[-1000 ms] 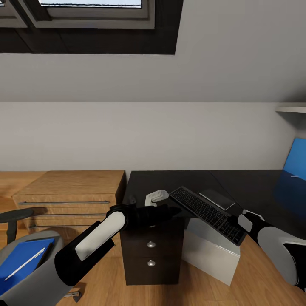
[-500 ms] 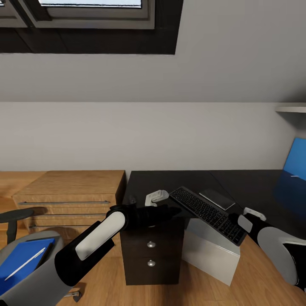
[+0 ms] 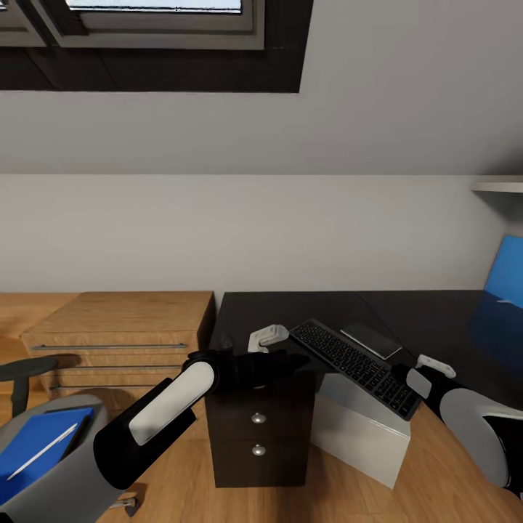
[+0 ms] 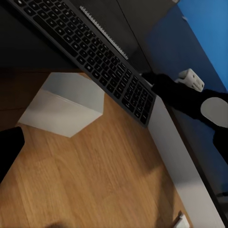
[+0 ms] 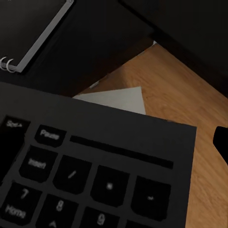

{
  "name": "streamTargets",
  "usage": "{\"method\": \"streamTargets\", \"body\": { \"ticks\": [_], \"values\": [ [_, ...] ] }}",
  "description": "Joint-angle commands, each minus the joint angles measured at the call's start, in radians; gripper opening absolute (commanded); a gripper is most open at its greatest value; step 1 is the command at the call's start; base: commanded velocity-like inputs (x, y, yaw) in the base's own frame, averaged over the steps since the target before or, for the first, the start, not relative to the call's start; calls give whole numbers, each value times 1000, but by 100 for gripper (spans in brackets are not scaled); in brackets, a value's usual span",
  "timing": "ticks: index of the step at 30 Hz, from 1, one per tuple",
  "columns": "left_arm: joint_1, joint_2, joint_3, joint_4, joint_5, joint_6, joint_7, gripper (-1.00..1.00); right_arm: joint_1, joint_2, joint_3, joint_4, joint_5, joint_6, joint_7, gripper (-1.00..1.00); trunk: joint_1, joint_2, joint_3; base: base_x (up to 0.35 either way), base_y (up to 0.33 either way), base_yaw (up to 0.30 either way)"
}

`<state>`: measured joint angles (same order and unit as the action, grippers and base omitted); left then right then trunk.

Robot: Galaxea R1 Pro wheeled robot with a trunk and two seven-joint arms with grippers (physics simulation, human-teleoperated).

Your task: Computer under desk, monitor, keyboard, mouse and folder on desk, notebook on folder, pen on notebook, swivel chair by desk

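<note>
- My right gripper point(image 3: 404, 376) sits at the near end of the keyboard point(image 3: 354, 356); whether its fingers are apart, together or clamped on that frame I cannot tell.
- My left gripper point(image 3: 294, 360) reaches over the front edge of the desk point(image 3: 287, 309), just beside the keyboard's far end; its finger spacing cannot be made out.
- Keyboard: tilted, far end over the desk, near end out past the desk edge above the computer point(image 3: 359, 430).
- Computer: white box on the plank floor point(image 3: 319, 501), beside the drawer unit point(image 3: 258, 428).
- Notebook point(image 3: 371, 339): flat on the desk behind the keyboard.
- Swivel chair point(image 3: 73, 465): at my left, well apart from the desk, carrying the folder point(image 3: 33, 450) with the pen point(image 3: 43, 450) on top.
- Wooden drawer chest point(image 3: 120, 330): left of the desk.
</note>
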<state>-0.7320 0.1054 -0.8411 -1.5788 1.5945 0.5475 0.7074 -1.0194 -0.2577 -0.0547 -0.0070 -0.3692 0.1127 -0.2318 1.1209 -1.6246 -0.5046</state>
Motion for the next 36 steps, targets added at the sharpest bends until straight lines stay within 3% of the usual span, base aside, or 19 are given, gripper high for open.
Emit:
{"method": "streamTargets", "body": {
  "ticks": [1,13,36],
  "values": [
    [-1,0,-1,-1,8,-2,8,100,-1,0,-5,-1,3,4,-3,100,0,-1,-1,98,0,0],
    [-1,0,-1,-1,7,-3,8,100,-1,0,-5,-1,3,5,-2,100,0,-1,-1,191,0,0],
    [-1,1,-8,-1,7,-3,7,100,-1,-1,-6,-1,1,12,-1,100,0,-1,-1,36,0,0]
  ]
}}
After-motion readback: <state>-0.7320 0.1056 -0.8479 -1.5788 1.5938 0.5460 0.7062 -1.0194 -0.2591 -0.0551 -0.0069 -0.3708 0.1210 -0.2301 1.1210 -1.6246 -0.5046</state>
